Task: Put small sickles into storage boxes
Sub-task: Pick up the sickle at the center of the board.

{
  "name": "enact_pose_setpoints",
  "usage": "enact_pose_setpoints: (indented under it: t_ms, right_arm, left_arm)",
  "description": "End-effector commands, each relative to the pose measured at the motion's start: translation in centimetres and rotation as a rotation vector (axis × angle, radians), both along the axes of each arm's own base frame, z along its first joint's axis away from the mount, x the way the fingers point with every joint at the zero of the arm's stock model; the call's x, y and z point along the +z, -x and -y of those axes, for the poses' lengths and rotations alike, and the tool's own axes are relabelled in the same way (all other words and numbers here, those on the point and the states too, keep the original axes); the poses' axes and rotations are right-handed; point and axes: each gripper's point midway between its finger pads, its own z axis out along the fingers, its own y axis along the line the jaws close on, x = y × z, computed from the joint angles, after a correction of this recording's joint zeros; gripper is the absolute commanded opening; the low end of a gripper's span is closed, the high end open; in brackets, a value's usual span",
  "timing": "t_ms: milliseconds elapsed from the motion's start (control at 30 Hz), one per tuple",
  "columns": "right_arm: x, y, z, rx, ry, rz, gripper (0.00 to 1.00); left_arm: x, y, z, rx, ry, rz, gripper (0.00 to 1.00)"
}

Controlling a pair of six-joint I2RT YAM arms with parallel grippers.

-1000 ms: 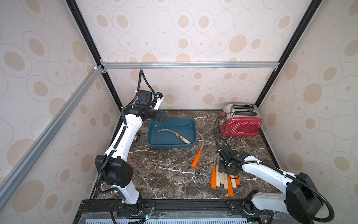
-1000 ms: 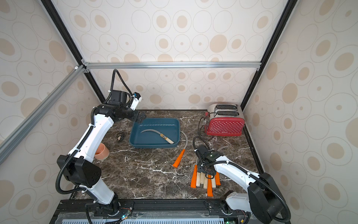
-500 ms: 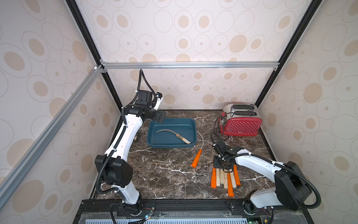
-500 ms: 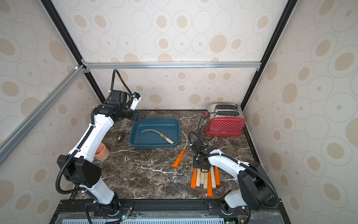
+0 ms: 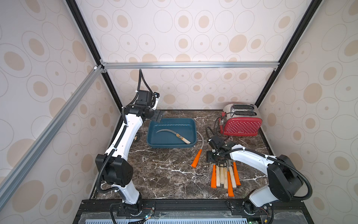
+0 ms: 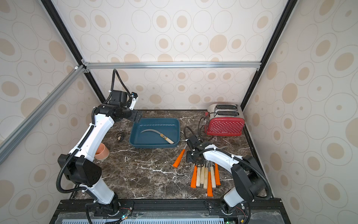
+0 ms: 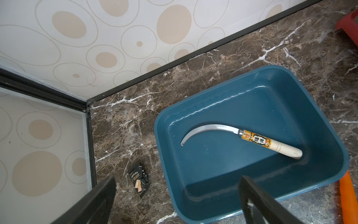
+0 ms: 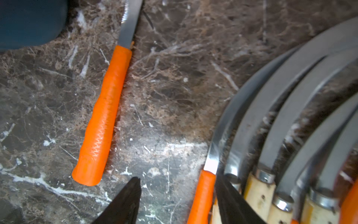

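Note:
The storage box point(image 5: 170, 119) point(image 6: 155, 120) is a shallow teal tray; one wood-handled small sickle point(image 5: 175, 133) point(image 6: 160, 134) point(image 7: 228, 129) lies in it. An orange-handled sickle point(image 5: 196, 159) point(image 6: 179, 158) point(image 8: 104, 116) lies alone on the marble in front of the tray. Several more sickles point(image 5: 224, 175) point(image 6: 206, 175) point(image 8: 290, 116) lie side by side in a row. My right gripper point(image 5: 220, 164) point(image 8: 177, 180) is open, low over the row's blade-side handle ends. The row's outermost orange handle point(image 8: 203, 194) lies between its fingers. My left gripper point(image 5: 157, 118) point(image 7: 178, 178) hangs open and empty over the tray's far left corner.
A red dotted toaster point(image 5: 241, 124) stands at the back right, and its black cable point(image 5: 211, 130) loops toward my right wrist. A dark snack wrapper point(image 6: 121, 136) point(image 7: 139, 180) lies left of the tray. A terracotta cup point(image 6: 101, 151) sits by the left arm. Walls enclose the table.
My right gripper has slid left and toward the back, from over the handles to their blade ends, and its jaws have widened. The left arm has moved slightly.

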Motion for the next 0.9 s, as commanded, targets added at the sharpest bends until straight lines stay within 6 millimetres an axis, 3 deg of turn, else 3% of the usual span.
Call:
enact_pose_setpoints:
  t_ms: [0,467,867]
  right_arm:
    - [0.0,-1.0,-1.9,-0.002,-0.021,0.013,0.67]
    - [-1.1,-2.7,-5.8,0.003,0.008,-0.024,0.70]
    - [-2.7,-2.5,-6.0,-0.011,0.066,-0.071,0.69]
  left_arm:
    - [1.1,0.1,-0.4,0.022,-0.014,0.029,0.99]
    - [1.7,-0.3,-0.4,0.023,-0.017,0.054,0.99]
    - [1.5,-0.4,-0.2,-0.005,-0.022,0.055,0.99]
